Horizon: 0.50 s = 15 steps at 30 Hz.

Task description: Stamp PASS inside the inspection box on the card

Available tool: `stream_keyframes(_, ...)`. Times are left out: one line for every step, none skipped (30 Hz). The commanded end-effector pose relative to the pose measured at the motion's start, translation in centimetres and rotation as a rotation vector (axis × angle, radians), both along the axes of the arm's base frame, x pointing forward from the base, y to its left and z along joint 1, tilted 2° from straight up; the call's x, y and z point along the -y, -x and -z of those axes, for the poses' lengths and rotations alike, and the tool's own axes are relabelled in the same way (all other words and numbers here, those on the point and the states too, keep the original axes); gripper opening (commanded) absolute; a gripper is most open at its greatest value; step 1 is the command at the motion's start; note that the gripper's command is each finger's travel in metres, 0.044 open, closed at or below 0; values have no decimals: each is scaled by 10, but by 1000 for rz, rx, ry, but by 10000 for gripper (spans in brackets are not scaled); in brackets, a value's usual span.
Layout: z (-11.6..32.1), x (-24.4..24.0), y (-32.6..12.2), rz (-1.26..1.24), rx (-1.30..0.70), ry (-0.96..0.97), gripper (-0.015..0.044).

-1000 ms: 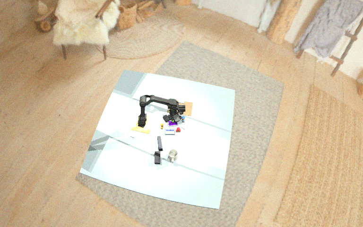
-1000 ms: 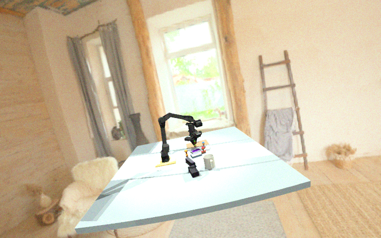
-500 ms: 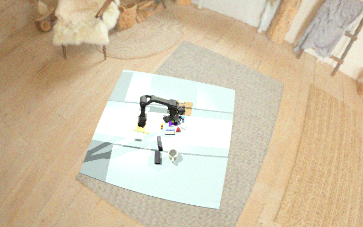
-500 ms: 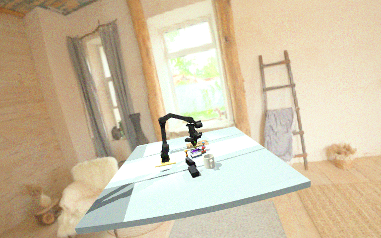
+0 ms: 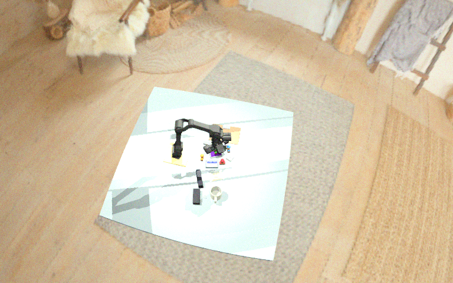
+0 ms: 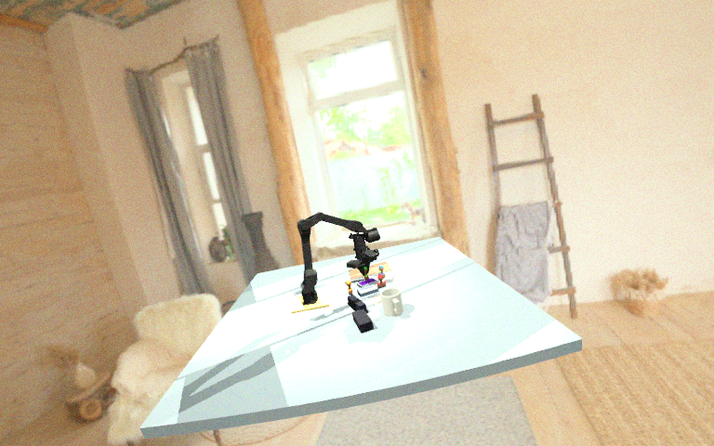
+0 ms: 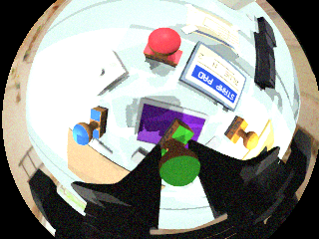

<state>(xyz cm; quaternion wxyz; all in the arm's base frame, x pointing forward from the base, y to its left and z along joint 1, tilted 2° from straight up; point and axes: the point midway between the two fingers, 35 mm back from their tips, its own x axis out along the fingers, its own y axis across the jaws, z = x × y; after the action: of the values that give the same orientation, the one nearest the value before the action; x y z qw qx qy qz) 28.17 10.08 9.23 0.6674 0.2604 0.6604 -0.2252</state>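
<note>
My gripper (image 7: 174,146) is shut on the green-knobbed stamp (image 7: 179,170) (image 6: 366,273), which is upright with its brown and green block downward. The block is over the lower right part of the open ink pad (image 7: 156,119) (image 5: 216,155), a purple field in a grey frame. Whether it touches the ink cannot be told. The pad's lid (image 7: 213,75) (image 5: 212,163), marked STAMP PAD, lies beside it. A pale printed paper (image 7: 214,29) lies beyond the lid. The inspection box and the wording on the stamps cannot be made out.
A red stamp (image 7: 164,42), a blue stamp (image 7: 83,133) and an orange stamp (image 7: 249,139) stand around the pad. A brown board (image 7: 92,158) (image 5: 235,135) is near the blue stamp. A mug (image 5: 215,193) (image 6: 391,303) and a black block (image 5: 196,196) stand farther off.
</note>
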Motion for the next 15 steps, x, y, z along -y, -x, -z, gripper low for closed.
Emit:
stream_keyframes(3, 0, 0, 5, 1, 2, 0)
stream_keyframes(3, 0, 0, 5, 1, 2, 0)
stream_keyframes(4, 0, 0, 4, 1, 2, 0)
stream_keyframes(5, 0, 0, 4, 1, 2, 0)
stream_keyframes(5, 0, 0, 4, 1, 2, 0)
stream_keyframes(6, 0, 0, 4, 1, 2, 0)
stream_keyframes(7, 0, 0, 4, 1, 2, 0)
stream_keyframes(7, 0, 0, 4, 1, 2, 0)
stream_keyframes(8, 0, 0, 4, 1, 2, 0)
stream_keyframes(9, 0, 0, 4, 1, 2, 0)
stream_keyframes(9, 0, 0, 4, 1, 2, 0)
stream_keyframes(10, 0, 0, 4, 1, 2, 0)
stream_keyframes(10, 0, 0, 4, 1, 2, 0)
stream_keyframes(11, 0, 0, 4, 1, 2, 0)
stream_keyframes(12, 0, 0, 4, 1, 2, 0)
